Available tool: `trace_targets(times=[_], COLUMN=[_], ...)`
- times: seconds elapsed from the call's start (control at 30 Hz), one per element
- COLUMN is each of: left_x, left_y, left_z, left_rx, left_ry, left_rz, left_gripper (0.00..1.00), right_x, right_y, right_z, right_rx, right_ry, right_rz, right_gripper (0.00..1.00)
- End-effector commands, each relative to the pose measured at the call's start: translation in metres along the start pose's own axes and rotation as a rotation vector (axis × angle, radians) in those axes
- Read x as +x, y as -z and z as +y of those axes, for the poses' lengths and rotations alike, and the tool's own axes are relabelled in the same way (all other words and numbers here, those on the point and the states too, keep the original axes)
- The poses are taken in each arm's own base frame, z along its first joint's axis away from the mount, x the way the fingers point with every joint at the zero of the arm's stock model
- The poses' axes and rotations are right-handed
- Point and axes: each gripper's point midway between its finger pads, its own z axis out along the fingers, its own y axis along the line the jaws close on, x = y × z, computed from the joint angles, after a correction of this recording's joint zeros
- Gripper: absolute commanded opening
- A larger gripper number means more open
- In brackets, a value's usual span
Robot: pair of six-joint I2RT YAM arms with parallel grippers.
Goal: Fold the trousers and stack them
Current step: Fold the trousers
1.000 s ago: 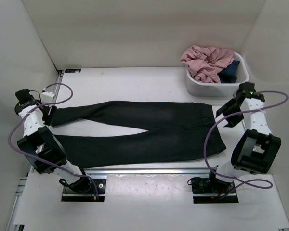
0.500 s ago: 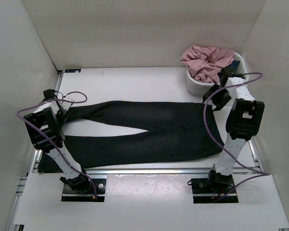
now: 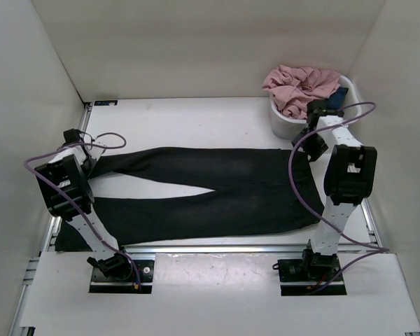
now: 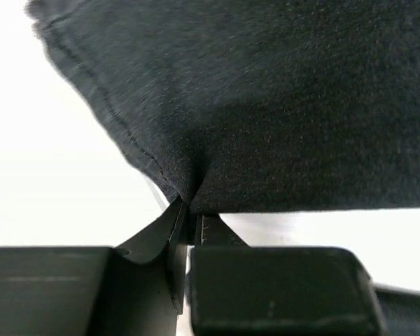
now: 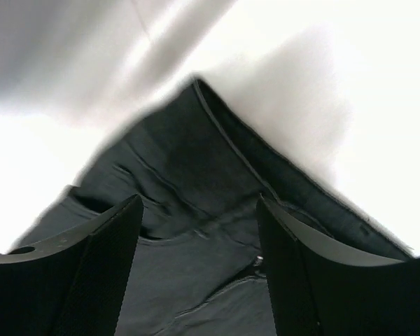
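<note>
Site: robotics lab test cell, not domestic. Evidence: plain white panel walls point(image 3: 196, 42) on 3 sides of white worktop point(image 3: 196, 119); left arm point(image 3: 70, 196) & right arm point(image 3: 346, 182) bolted to alu. rail point(image 3: 217, 248); exposed purple cabling point(image 3: 292, 178).

Flat on the table point(image 3: 196, 119): trousers point(image 3: 217, 189), waist right, leg ends left, one leg behind the other. Left tool point(image 4: 185, 213) at far leg's cuff, table's left edge. Right tool point(image 5: 199, 210) over waistband's far corner. Bin point(image 3: 283, 127) in far right corner, just behind right tool, clothes point(image 3: 301, 87) heaped in it.
</note>
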Motion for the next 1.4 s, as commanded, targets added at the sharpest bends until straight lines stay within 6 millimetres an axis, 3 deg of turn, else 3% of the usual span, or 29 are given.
trace_targets(times=[0.0,0.03,0.13,0.27,0.37,0.53,0.63,0.73,0.97,1.07,1.27,1.37], left_x=[-0.026,-0.027,-0.018,0.007,0.016,0.014,0.008,0.001,0.006,0.008,0.007,0.013], left_y=[0.047,0.052,0.064,0.066,0.067,0.083,0.099,0.109,0.107,0.105,0.108,0.106], left_z=[0.03,0.029,0.027,0.011,0.0,0.004,0.013,0.014,0.001,-0.002,-0.005,-0.005], left_rx=[-0.054,-0.046,-0.045,-0.039,-0.022,-0.023,-0.033,-0.008,0.04,0.047,0.058,0.055], left_ry=[0.049,0.059,0.047,0.017,0.023,0.043,0.056,0.077,0.078,0.092,0.118,0.124], left_rz=[-0.118,-0.124,-0.106,-0.044,-0.029,-0.043,-0.069,-0.095,-0.08,-0.073,-0.082,-0.063], left_gripper=[0.14,0.14,0.14,0.14,0.14,0.14,0.14,0.14,0.14,0.14,0.14,0.14], right_x=[0.027,0.035,0.032,0.038,0.029,0.011,0.009,0.014,0.011,0.01,0.034,0.051], right_y=[-0.018,-0.018,-0.01,-0.025,-0.03,-0.012,-0.005,-0.011,-0.006,-0.015,-0.057,-0.055], right_z=[-0.019,-0.023,-0.019,-0.014,-0.005,0.025,0.041,0.05,0.083,0.084,0.075,0.06], right_rx=[0.148,0.151,0.148,0.205,0.197,0.125,0.088,0.092,0.057,0.107,0.204,0.233], right_ry=[0.072,0.085,0.073,0.061,0.002,0.003,0.022,0.053,0.125,0.156,0.248,0.274], right_rz=[-0.093,-0.102,-0.131,-0.112,-0.174,-0.293,-0.314,-0.305,-0.354,-0.33,-0.211,-0.134], right_gripper=[0.7,0.7,0.72,0.75,0.75,0.75,0.75,0.75,0.78,0.82,0.86,0.81])
